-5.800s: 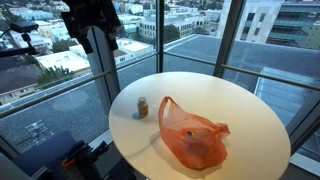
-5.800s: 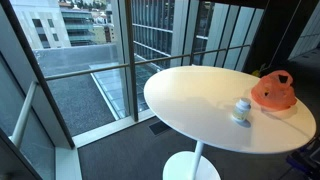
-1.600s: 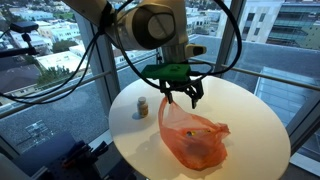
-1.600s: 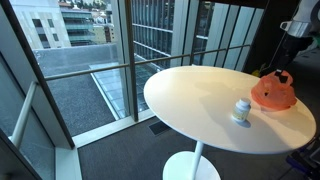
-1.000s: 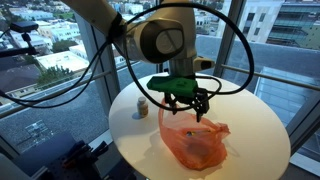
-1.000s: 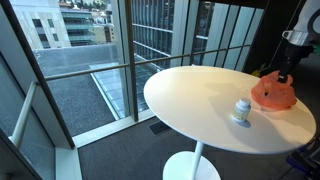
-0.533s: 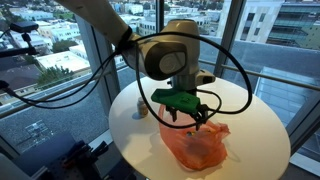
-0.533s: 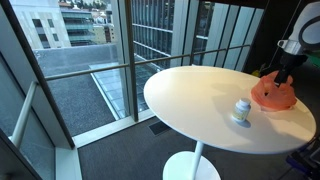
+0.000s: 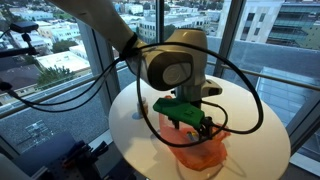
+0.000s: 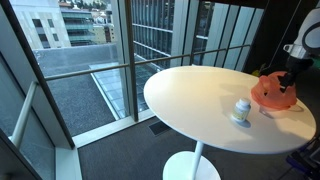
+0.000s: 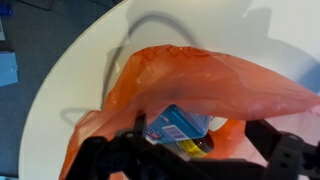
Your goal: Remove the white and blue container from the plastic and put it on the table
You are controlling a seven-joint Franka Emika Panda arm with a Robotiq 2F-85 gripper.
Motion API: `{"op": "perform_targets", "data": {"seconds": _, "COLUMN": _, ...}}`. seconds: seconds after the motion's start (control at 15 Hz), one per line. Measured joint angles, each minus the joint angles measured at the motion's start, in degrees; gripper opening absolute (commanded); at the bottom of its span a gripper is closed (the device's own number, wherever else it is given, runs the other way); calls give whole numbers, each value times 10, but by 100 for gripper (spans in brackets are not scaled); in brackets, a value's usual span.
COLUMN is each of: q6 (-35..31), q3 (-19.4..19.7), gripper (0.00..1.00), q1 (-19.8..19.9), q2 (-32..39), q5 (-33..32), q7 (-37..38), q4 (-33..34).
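Gripper (image 11: 190, 162): fingers spread wide with nothing between them, hanging just above the mouth of the orange plastic bag (image 11: 230, 75); seen low over the same bag in both exterior views (image 9: 203, 124) (image 10: 288, 80). White and blue container (image 11: 178, 127): lying on its side inside the bag, just within the mouth, part-veiled by a fold of orange film; printed label uppermost. Judged light, stiff-walled and smooth, probably a small box or tub; exact form not clear. Best taken across its two narrow sides, reached through the mouth rather than through the film. Bag: thin, soft, slippery, crumpled; judged likely to cling, ride up with the container or get pinched along with it. Table (image 11: 80, 70): round, white, under the bag. Small jar (image 10: 241, 109): upright on the table, well apart from the bag, not concerned.
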State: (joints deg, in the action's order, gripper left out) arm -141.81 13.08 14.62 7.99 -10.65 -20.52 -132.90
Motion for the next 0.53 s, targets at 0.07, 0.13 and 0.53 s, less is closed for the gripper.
{"op": "perform_targets", "data": {"seconds": 0.07, "q6": 1, "q3": 2, "gripper": 100, "q1": 3, "q2": 0, "q5": 0, "q7": 0, "q4": -2}}
{"op": "perform_targets", "data": {"seconds": 0.13, "q6": 2, "q3": 4, "gripper": 100, "q1": 6, "q2": 0, "q5": 0, "q7": 0, "q4": -4}}
{"op": "perform_targets", "data": {"seconds": 0.53, "q6": 3, "q3": 9, "gripper": 100, "q1": 11, "q2": 16, "q5": 0, "q7": 0, "q4": -8}}
